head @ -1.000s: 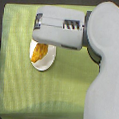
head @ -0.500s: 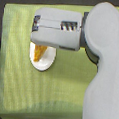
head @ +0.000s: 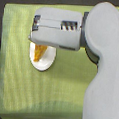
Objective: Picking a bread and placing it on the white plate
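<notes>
You cannot see the gripper's fingertips or tell how its jaws stand: the arm's grey housing (head: 57,29) covers them. It also hides the upper end of the bread (head: 40,52) and the top of the white plate (head: 44,63). The arm runs off the frame's right and bottom edges.
</notes>
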Controlling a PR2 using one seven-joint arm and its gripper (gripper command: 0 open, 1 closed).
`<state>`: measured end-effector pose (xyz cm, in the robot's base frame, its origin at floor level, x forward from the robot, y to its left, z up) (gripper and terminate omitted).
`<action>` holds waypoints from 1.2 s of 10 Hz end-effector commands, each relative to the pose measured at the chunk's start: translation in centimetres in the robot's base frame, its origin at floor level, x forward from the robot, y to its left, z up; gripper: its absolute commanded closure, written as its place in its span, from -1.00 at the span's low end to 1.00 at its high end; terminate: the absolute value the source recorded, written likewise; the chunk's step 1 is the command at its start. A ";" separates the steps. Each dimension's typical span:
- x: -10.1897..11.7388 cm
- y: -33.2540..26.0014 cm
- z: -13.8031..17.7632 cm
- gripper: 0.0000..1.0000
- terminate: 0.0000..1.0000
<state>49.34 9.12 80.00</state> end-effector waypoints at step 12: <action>1.4 -17.5 9.0 -1.00 -1.00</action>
<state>52.77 1.43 91.25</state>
